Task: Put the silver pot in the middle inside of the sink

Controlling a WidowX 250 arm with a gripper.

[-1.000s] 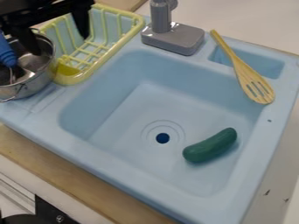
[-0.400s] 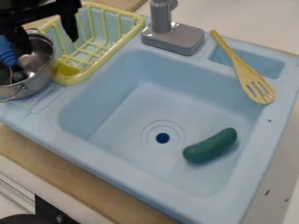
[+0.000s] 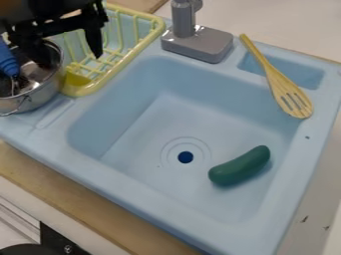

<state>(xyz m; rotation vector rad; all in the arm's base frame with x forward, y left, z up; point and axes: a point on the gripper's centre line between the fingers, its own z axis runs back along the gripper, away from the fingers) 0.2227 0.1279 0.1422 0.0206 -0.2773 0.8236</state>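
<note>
The black gripper (image 3: 71,61) hangs at the upper left with its fingers spread apart. One finger is over the inside of the silver pot (image 3: 41,95), and the other is to the right of the pot, above the yellow rack. The pot stands upright on the left ledge of the light blue sink (image 3: 143,172), against the rack. A blue-handled utensil (image 3: 8,63) is in the pot. Part of the pot's far rim is hidden behind the gripper.
A green cucumber-like toy (image 3: 240,167) lies in the basin, right of the drain. The yellow dish rack (image 3: 136,47) and grey faucet (image 3: 200,44) line the back edge. A slotted wooden spatula (image 3: 283,89) lies across the small right compartment.
The gripper first shifted left, then moved back right and lower in the view, its fingers still apart. The pot and other objects have stayed in place.
</note>
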